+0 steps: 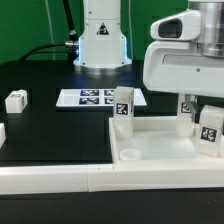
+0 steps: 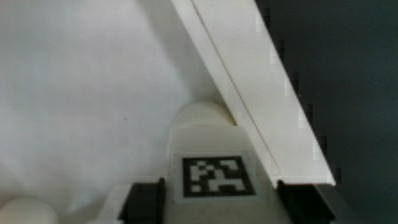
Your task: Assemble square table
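The square table's white top (image 1: 160,152) lies at the exterior view's right with its raised rim up. One white tagged leg (image 1: 122,108) stands at its far left corner. A second leg (image 1: 186,106) stands further right, partly hidden behind my arm. My gripper (image 1: 209,128) reaches down at the right edge, shut on a third tagged leg (image 1: 210,136). In the wrist view that leg (image 2: 217,172) sits between my dark fingers (image 2: 148,203), both pressed to its sides. It stands on the table top (image 2: 89,100), close beside the rim (image 2: 249,90).
The marker board (image 1: 90,97) lies on the black table behind the top. A loose white leg (image 1: 15,100) lies at the exterior view's left, with another white part (image 1: 2,132) at the left edge. Long white border bars (image 1: 60,180) run along the front. The robot base (image 1: 100,45) stands behind.
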### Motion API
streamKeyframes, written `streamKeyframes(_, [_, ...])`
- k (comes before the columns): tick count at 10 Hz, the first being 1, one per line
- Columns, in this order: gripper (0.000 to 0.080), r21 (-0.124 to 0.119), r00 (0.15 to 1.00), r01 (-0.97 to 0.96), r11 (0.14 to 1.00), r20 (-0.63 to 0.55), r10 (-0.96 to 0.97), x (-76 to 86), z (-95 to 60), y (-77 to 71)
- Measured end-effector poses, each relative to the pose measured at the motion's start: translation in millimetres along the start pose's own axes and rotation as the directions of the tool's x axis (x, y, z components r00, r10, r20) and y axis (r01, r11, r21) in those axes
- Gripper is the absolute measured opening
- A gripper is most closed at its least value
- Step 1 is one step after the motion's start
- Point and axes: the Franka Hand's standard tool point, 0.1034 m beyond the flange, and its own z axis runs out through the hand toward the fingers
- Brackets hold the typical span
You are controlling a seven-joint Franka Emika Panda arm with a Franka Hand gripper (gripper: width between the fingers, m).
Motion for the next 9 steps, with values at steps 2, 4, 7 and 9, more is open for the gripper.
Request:
streamKeyframes(2, [0.0295, 0.001, 0.994, -0.106, 0.994, 0.001, 0.106, -0.3, 0.3, -0.1])
streamKeyframes(4, [0.0294, 0.016, 0.939, -0.344, 0.939, 0.026, 0.344, -0.3, 0.8, -0.2])
streamKeyframes(7, [0.0294, 0.033, 0.738, -0.673, 0.739, 0.090, 0.669, -0.5, 0.9, -3.6])
streamKeyframes(9, [0.0294, 0.054, 0.565, -0.825, 0.562, 0.113, 0.818, 1.7, 3.3, -3.6])
